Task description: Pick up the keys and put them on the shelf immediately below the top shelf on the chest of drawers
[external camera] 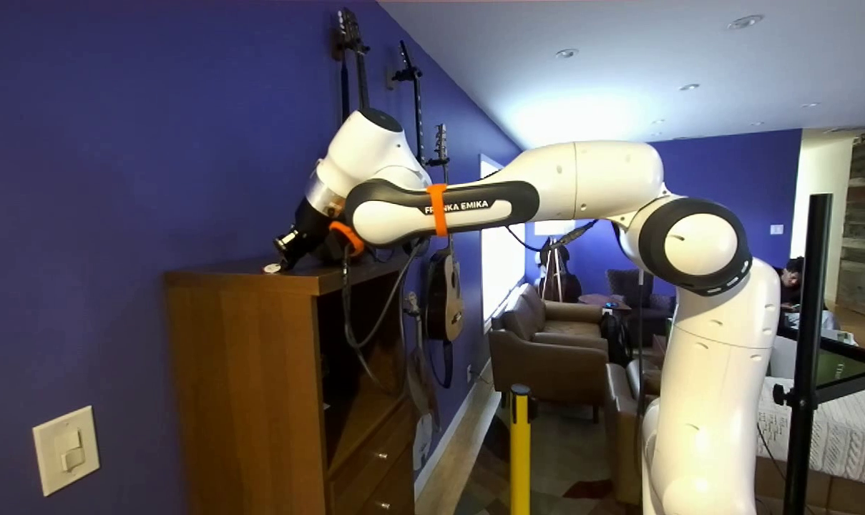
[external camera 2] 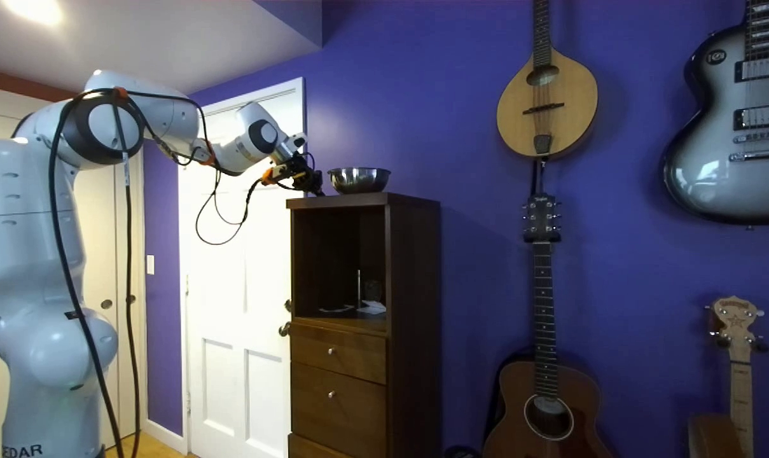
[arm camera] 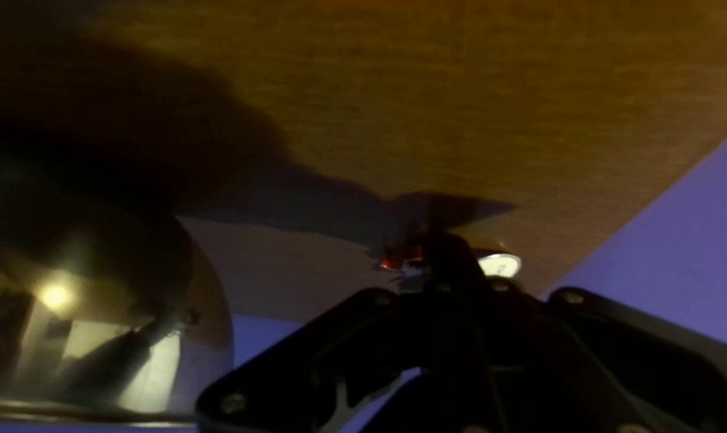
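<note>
The keys show in the wrist view as a red piece (arm camera: 392, 263) left of the fingertips and a white oval tag (arm camera: 500, 264) on their right. The tag also shows in an exterior view (external camera: 272, 268). My gripper (arm camera: 450, 240) is shut on the keys, low at the top shelf (external camera 2: 346, 202); the pinch itself is dark. I cannot tell whether the keys touch the wood. The gripper also shows in an exterior view (external camera 2: 320, 191). The chest of drawers (external camera: 246, 386) is brown wood. The lower shelf (external camera 2: 336, 322) is the floor of its open compartment, below the gripper.
A shiny metal bowl (external camera 2: 359, 180) stands on the top shelf beside the gripper; it is large in the wrist view (arm camera: 210, 313). White papers (external camera 2: 373, 308) and a thin upright item (external camera 2: 359, 289) are in the compartment. A cable (external camera: 350, 315) hangs before its opening. The blue wall is behind.
</note>
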`<state>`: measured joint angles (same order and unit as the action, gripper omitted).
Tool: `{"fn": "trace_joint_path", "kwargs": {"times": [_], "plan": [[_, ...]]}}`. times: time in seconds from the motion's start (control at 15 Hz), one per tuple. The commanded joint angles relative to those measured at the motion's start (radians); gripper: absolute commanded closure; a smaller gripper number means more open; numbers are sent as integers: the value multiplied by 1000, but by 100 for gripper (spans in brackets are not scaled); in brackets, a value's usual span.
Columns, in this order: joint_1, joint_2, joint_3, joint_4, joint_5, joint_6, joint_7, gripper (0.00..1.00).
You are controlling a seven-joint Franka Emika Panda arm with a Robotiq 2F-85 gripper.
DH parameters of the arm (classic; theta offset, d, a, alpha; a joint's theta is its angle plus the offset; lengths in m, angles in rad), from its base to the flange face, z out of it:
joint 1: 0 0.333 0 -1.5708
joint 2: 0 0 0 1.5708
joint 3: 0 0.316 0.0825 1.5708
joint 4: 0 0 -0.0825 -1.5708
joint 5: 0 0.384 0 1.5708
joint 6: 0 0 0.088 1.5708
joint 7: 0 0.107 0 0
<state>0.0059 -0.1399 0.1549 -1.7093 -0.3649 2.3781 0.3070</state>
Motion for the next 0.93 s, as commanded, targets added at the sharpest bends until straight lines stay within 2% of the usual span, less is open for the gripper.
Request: {"fn": "trace_joint_path", "kwargs": {"times": [0.0,0.27,0.53,0.73,0.87], "plan": [[33,-39,2,-4,38,-2,-23,99],[127,-133,-8,-55,285,6,-211,99],[213,-243,-38,-130,528,-135,-371,99],[187,-338,-51,-239,539,-275,-339,99],[163,-403,-65,-334,529,-294,-304,99]]}}
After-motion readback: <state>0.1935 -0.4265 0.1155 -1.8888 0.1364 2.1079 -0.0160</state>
